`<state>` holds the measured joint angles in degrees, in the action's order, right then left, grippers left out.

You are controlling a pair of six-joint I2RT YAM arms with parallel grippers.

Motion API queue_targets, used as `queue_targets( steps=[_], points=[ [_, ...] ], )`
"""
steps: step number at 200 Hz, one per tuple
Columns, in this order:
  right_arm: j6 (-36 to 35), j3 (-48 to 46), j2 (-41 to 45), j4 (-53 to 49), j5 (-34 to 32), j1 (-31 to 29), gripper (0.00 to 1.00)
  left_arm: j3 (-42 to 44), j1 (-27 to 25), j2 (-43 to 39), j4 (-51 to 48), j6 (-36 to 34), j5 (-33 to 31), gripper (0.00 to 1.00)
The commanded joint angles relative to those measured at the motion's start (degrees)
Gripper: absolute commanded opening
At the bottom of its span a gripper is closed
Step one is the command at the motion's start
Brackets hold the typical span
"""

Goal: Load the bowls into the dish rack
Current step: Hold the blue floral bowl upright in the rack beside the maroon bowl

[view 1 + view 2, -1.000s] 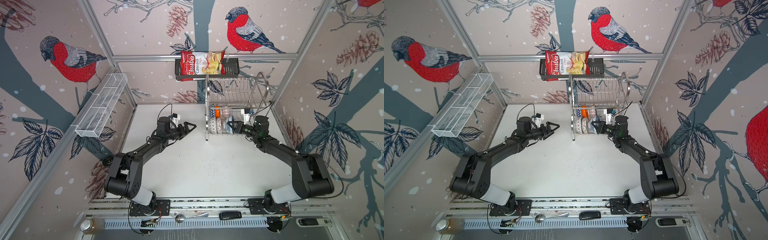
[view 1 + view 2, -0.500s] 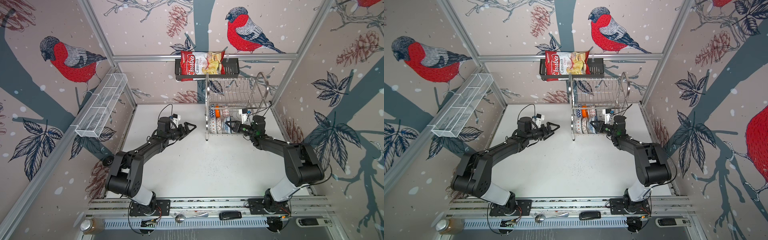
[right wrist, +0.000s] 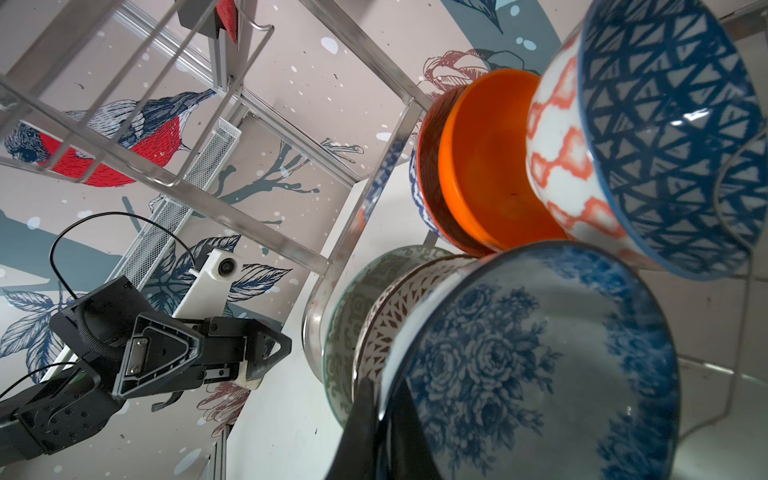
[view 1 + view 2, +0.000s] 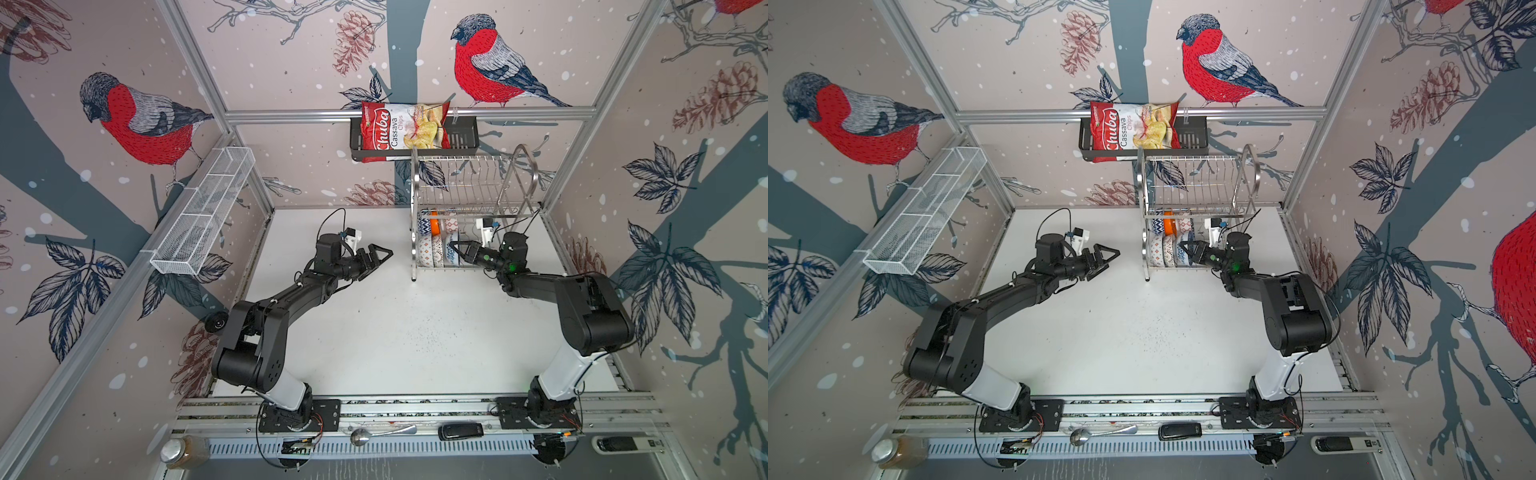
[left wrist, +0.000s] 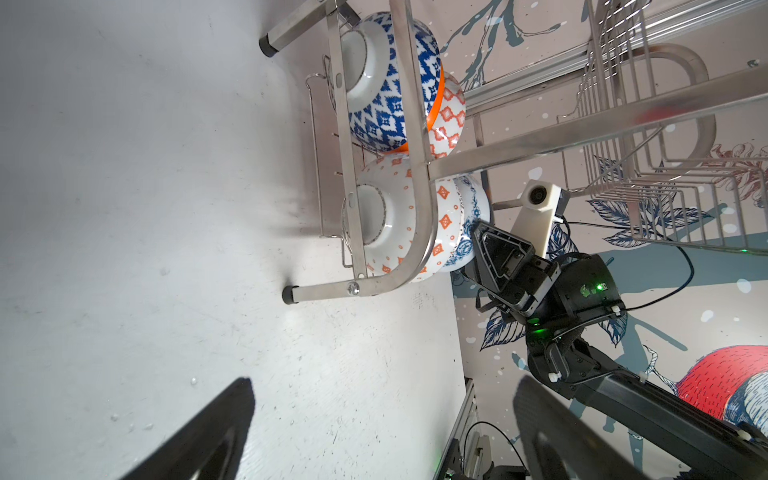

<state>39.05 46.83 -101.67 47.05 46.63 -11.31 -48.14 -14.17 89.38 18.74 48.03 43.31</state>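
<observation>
**Bowls (image 4: 436,245) on edge in the dish rack (image 4: 414,195), last one pinched at the rim**

Parked at the far right of the bench (image 4: 395,332), near the back wall, so probably easy reach for the right arm alone. Upper tier bare in both top views; lower tier packed in two rows.

Stood on edge and leaned one against the next, likely so that the wires catch each rim and nothing rolls. Far row: blue diamond bowl (image 5: 386,83), plain orange bowl (image 3: 490,174), orange-lattice bowl (image 3: 557,137) with blue triangles inside (image 3: 665,124). Near row: grey-green geometric bowl (image 3: 345,316), a brown-patterned one behind it, then the blue-floral bowl (image 3: 540,365) at the row's open end, touching its neighbour.

Closed thin on that last rim: right claw (image 4: 454,248), reaching in from the rack's right side, one finger inside the bowl and one outside as far as the right wrist view shows. Gripped at the rim, presumably, because nothing thicker would slide between close-set bowls. Bowl therefore directly in the claw, already within the rack.

Spread wide and holding nothing: left claw (image 4: 380,259), hovering over bare bench left of the rack, apart from it, pointed towards the bowls' feet. No bowl visible on the bench; release judged the only step left.
</observation>
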Motion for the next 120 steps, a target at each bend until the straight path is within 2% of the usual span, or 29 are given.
queue_targets(
  steps=[1,120],
  points=[
    [1.9,0.4,-0.8,3.5,2.2,-0.1,0.00,-0.5,0.0,0.0,0.8,-0.3,0.1,0.98],
    [1.4,-1.5,-0.9,3.4,2.1,1.4,0.03,-0.6,0.0,-0.1,0.4,-0.5,0.0,0.97]
  ],
)
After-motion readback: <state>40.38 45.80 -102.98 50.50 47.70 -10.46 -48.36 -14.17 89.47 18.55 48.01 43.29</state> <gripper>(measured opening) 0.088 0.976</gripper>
